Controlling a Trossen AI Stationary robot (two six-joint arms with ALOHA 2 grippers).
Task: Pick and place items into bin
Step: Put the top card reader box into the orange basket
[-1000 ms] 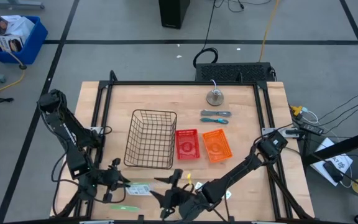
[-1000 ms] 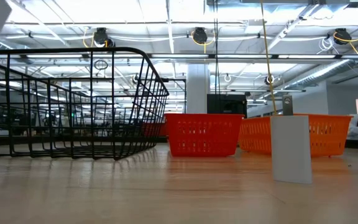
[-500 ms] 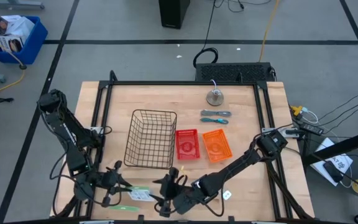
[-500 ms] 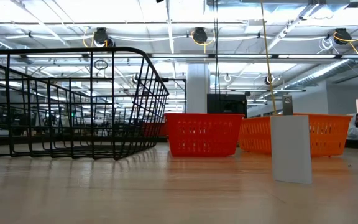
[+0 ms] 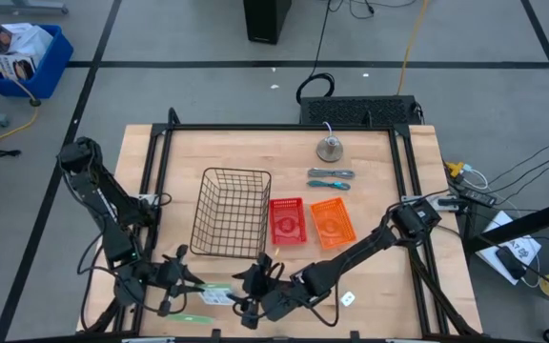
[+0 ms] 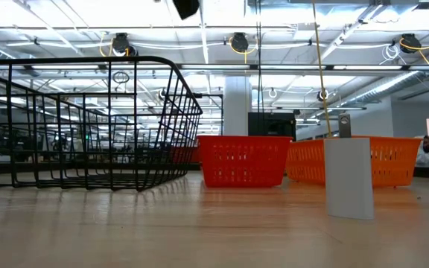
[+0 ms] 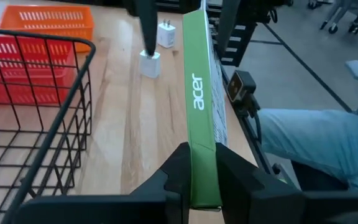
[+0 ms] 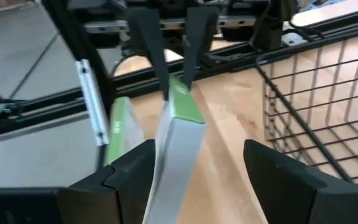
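Observation:
My left gripper [image 7: 204,180] [image 5: 192,285] is near the table's near-left corner, shut on a pale-green strip [image 7: 199,93] [image 8: 178,134] printed "acer". My right gripper [image 8: 194,180] [image 5: 247,303] is open. It faces the left one, with a finger on either side of the strip's free end; whether they touch cannot be told. A second green strip [image 5: 191,319] [image 8: 118,127] lies flat by the near edge. White blocks [image 7: 150,62] [image 5: 348,298] stand on the wood. Two blue-grey tools [image 5: 330,178] lie far right of the black wire basket [image 5: 232,211]. My left gripper pinches the green strip between its two fingers at the end nearest it [image 7: 202,163]. The fingers come level from the table's left and lie along the strip. The strip stands on its narrow edge and reaches level toward the right gripper, above the wood.
A red basket [image 5: 288,221] and an orange basket [image 5: 333,222] sit right of the wire basket. A round metal weight [image 5: 329,148] lies near the far edge. In the low view, one white block [image 6: 348,179] stands before the orange basket [image 6: 393,160]. A person's leg [image 7: 316,137] is beyond the near edge.
My right gripper has come down a little, staying near the free end of the strip that my left gripper holds. The left gripper and the strip have risen a little.

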